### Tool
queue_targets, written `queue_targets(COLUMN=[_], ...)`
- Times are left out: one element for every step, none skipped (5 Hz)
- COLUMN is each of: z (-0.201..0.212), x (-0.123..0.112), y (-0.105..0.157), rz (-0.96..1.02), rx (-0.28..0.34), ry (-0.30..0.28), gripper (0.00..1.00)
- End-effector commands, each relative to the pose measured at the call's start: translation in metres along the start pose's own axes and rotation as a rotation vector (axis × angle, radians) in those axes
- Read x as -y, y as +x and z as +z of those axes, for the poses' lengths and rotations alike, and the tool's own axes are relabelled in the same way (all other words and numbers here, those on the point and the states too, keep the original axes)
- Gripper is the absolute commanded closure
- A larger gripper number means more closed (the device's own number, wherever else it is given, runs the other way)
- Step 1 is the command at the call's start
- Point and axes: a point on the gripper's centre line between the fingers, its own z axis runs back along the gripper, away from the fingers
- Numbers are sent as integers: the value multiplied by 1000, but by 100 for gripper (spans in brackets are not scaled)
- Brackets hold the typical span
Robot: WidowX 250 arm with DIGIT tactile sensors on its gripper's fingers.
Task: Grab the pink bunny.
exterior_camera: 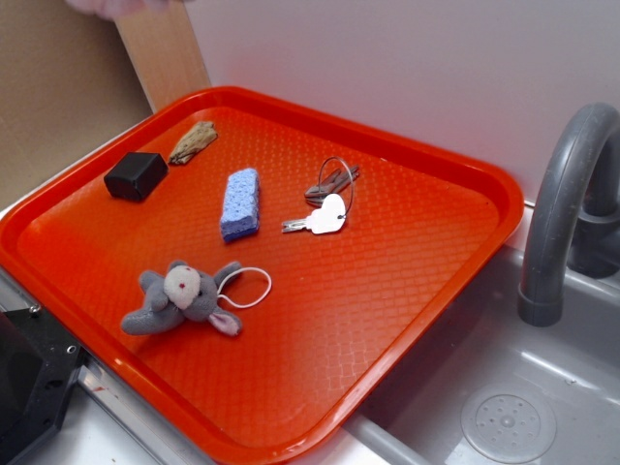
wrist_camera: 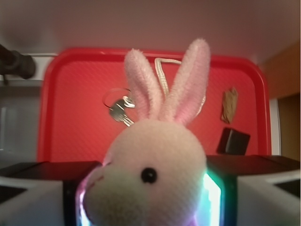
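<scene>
The pink bunny [wrist_camera: 155, 174] fills the wrist view: pale fluffy head, black eye, two upright pink ears. It sits between the jaws of my gripper [wrist_camera: 150, 193], whose fingers [wrist_camera: 42, 197] press in from both sides, shut on it. The red tray [wrist_camera: 70, 122] lies well below, so the bunny hangs in the air above it. In the exterior view only a pale pink fuzzy bit [exterior_camera: 126, 5] shows at the top edge. The gripper itself is outside that frame.
On the red tray [exterior_camera: 387, 320] lie a grey plush animal with a white loop [exterior_camera: 182, 298], a blue sponge [exterior_camera: 240, 203], keys [exterior_camera: 325, 208], a black box [exterior_camera: 137, 175] and a brown scrap [exterior_camera: 194, 141]. A grey faucet [exterior_camera: 567, 213] and sink [exterior_camera: 504, 407] stand right of it.
</scene>
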Motion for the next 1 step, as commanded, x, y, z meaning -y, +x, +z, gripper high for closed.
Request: queue_targets(z=[20], x=[1], y=[15], rz=[-8], rx=[85], ry=[-26], gripper=[100])
